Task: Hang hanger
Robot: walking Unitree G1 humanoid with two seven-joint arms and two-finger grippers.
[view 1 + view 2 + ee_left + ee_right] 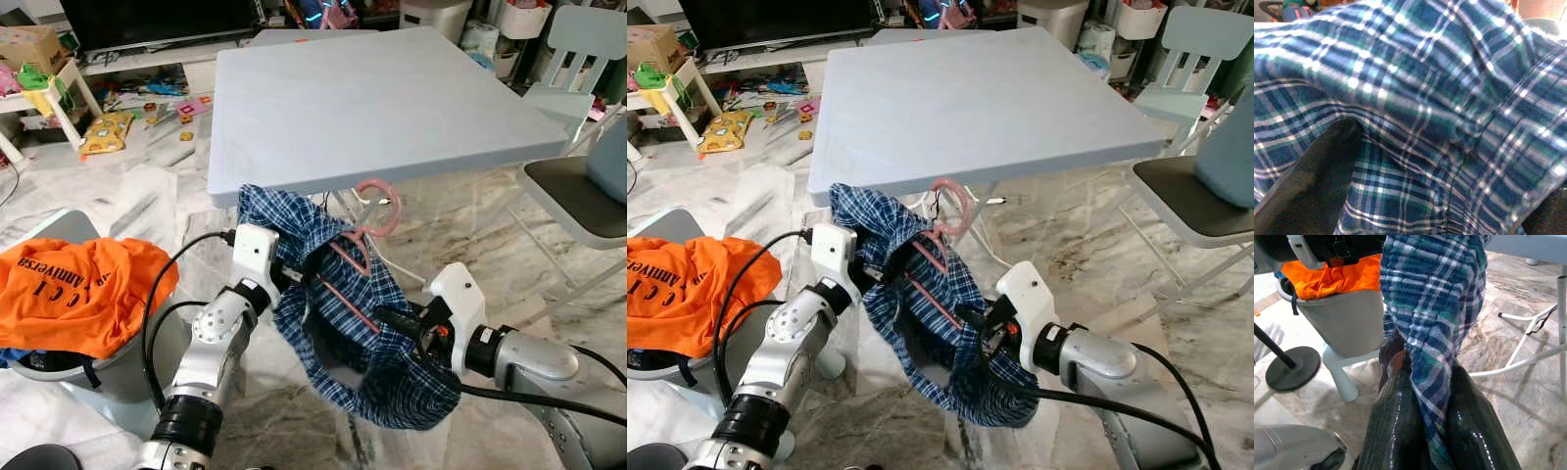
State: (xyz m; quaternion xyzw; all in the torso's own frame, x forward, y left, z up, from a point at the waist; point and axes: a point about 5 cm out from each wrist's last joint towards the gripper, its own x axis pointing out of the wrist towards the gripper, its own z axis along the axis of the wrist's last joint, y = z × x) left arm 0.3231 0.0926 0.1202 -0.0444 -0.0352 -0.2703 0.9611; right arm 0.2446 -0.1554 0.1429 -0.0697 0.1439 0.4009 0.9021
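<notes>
Plaid blue cloth hangs between both arms, in front of the bench edge. Right claw is clamped on a bunched fold of the cloth at its lower end. Left claw reaches into the cloth's upper side; whether its fingers are apart or closed cannot be told. Pink hanger lies inside the cloth, its hook rising just below the bench edge. Grey bin holding an orange shirt stands to the robot's left.
</notes>
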